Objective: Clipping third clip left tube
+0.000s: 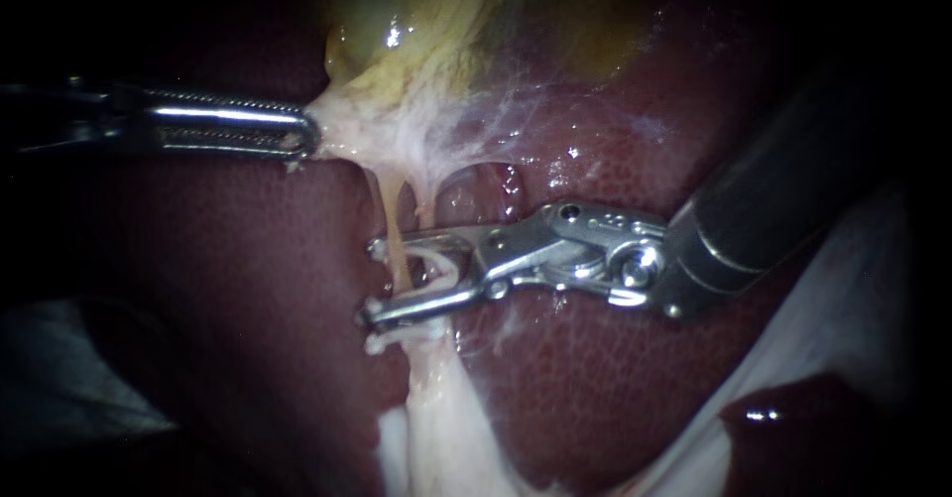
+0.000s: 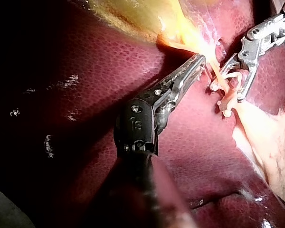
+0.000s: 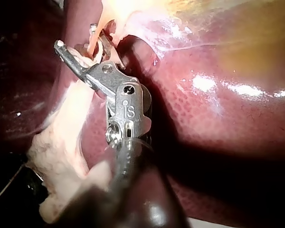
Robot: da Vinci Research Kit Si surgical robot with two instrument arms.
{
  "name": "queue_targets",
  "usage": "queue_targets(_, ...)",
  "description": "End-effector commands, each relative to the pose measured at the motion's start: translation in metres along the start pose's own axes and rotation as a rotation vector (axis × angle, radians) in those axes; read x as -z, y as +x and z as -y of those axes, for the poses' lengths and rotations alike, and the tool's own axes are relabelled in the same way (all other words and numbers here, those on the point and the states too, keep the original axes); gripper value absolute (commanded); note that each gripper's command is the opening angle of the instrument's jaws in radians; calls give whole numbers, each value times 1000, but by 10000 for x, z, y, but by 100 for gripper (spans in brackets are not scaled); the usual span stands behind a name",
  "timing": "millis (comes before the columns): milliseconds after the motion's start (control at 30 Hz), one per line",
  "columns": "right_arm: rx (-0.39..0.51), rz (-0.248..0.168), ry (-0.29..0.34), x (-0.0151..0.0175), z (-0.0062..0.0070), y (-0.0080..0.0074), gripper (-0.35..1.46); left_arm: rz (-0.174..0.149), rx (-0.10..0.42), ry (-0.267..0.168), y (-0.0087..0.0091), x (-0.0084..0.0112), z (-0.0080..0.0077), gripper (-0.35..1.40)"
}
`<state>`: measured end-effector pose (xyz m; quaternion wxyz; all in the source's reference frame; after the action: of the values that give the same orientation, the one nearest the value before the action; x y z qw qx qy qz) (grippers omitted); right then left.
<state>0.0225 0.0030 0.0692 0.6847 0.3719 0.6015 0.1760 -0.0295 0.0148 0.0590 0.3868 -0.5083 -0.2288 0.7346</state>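
Note:
My left instrument comes in from the left, its jaws shut on pale tissue at the foot of the yellowish gallbladder, pulling it leftward. Down from there runs the thin orange left tube. My right instrument reaches in from the right; its jaws stand apart on either side of this tube and hold a white clip between them. Just below them another white clip sits on the tube. The left wrist view shows the left jaws beside the right jaws. The right wrist view shows the right jaws astride the tube.
Dark red liver lies all round the tubes. A second pale strand runs just right of the left tube. A broad pale band of tissue continues below the clips. White cloth lies at the lower left.

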Motion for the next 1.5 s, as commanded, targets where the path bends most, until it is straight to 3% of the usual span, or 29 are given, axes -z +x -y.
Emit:
queue_targets(33,-4,-5,9,-2,0,1,49,0,1,1,0,0,0,-35)
queue_targets(500,-18,-42,38,-6,28,35,45,0,0,1,0,-1,1,-35)
queue_targets(767,-20,-43,37,-1,29,38,24,0,0,1,0,-1,1,-35)
queue_targets(1067,-35,-42,43,10,31,41,-35,0,0,1,0,-1,1,-35)
queue_targets(1500,-77,-45,26,13,29,39,-35,0,0,1,0,-1,1,-35)
